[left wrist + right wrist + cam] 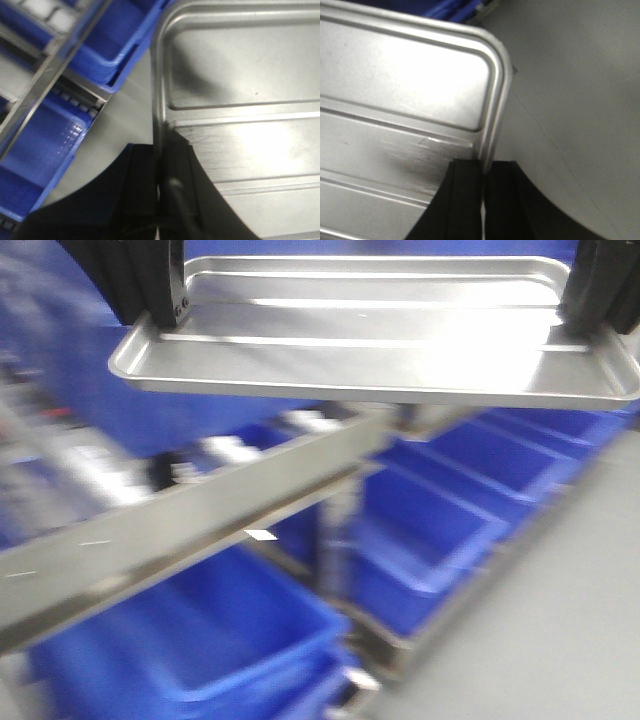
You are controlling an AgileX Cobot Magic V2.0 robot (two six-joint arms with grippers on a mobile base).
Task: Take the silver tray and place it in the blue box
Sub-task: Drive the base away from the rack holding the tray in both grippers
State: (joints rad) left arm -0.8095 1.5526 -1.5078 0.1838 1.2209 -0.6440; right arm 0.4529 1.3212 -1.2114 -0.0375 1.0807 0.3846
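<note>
Above blue bins point(440, 510), holding silver tray point(370, 340) level, clamped at opposite rims by left pincer point(160, 185) and right pincer point(482, 187), likely for balance.

We see our left gripper point(160, 192) clamped on the left rim of the silver tray point(370, 350), jaws either side; right gripper point(483, 197) likewise on opp. rim; both approx. level, wrists aloft.

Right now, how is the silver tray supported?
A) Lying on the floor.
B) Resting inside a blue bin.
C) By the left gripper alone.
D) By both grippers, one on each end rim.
D: the silver tray is airborne, the left gripper shut on one end rim, the right gripper on the other.
</note>
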